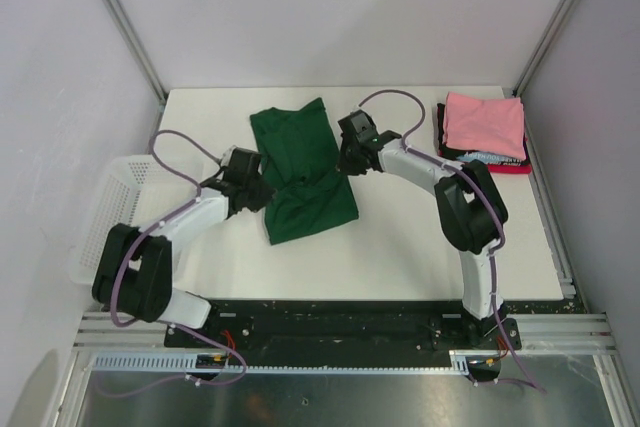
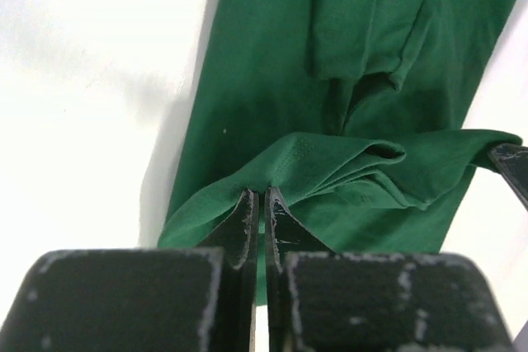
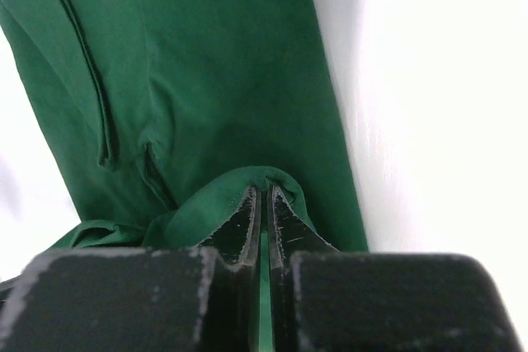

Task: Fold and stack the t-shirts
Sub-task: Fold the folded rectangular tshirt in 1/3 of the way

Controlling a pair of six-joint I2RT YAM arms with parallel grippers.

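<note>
White matte tabletop [image 1: 420, 247], boxed in by pale walls, carries the work. Between the two grippers lies the plain dark green short-sleeved cloth t-shirt [image 1: 300, 172], a long strip stretching ahead of both wrists, with its nearer end bunched and crumpled.

The left gripper [image 2: 260, 208] has its jaws pressed together on a raised ridge of the shirt's edge. The right gripper [image 3: 262, 204] pinches a similar hump on the opposite edge, straight across from it.

The fabric looks like a fine, slightly dimpled knit with stitched hems, matte and thin. It should be light and completely limp, sagging between the two pinch points and dragging its loose layers, so the best hold is on the outer edges, through every layer at once.

Well off to the right gripper's right sits a stack of folded cloth tees, pink on top [image 1: 485, 122]. A white plastic mesh basket [image 1: 115, 202] stands beyond the left gripper's left.
</note>
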